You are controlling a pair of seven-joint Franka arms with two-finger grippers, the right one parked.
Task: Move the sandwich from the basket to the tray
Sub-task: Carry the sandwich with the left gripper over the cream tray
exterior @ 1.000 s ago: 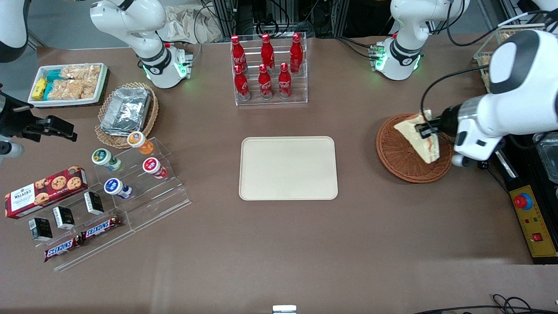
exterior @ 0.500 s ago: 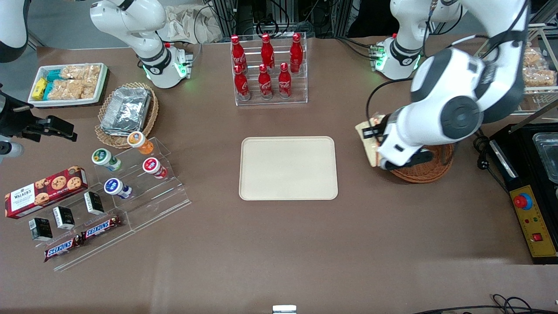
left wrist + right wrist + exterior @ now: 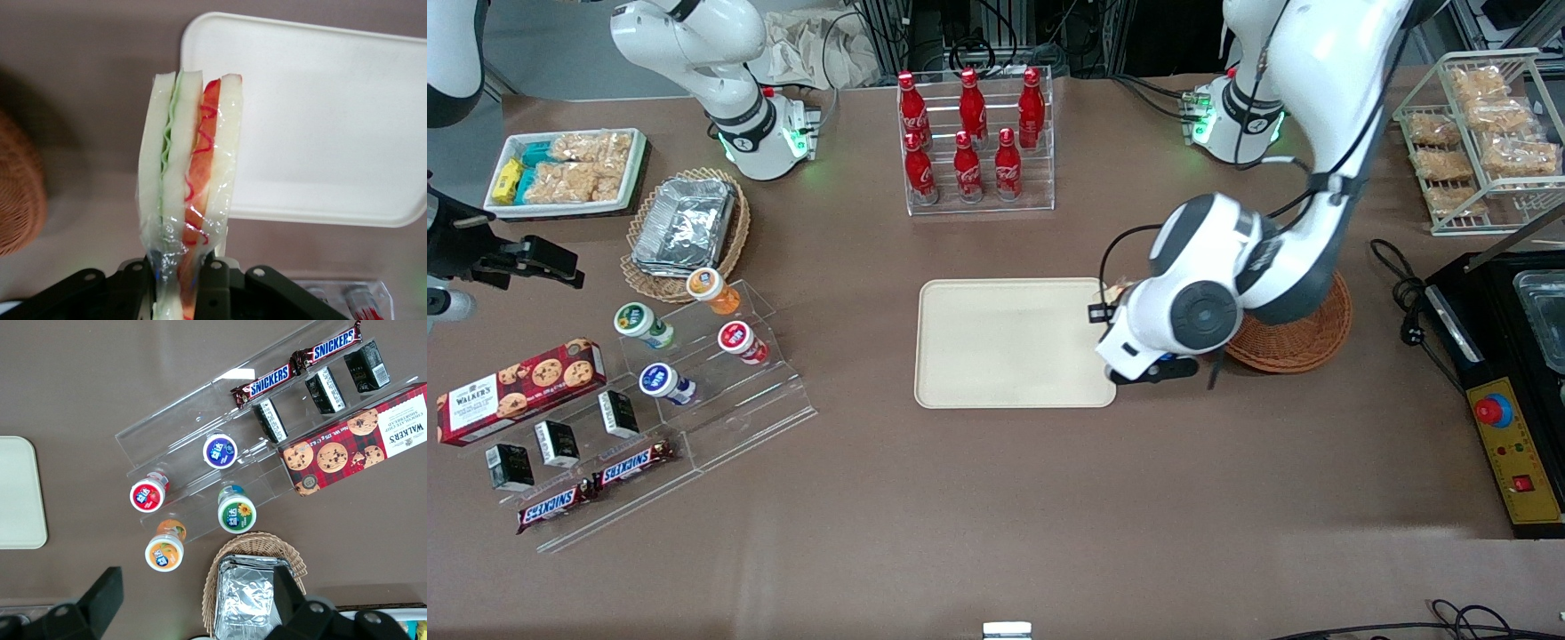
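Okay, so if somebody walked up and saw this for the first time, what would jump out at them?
First, the sandwich, pinched on edge in the claw and showing its red and green filling, held over the table just at the rim of the tray. Next, the empty basket beside the tray. Then the red bottles, racked farther from the front camera than the tray.

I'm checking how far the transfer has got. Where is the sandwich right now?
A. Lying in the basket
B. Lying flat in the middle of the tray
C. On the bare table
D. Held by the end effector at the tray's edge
D: the end effector is clamped on the sandwich, which hangs over the edge of the tray nearest the basket.
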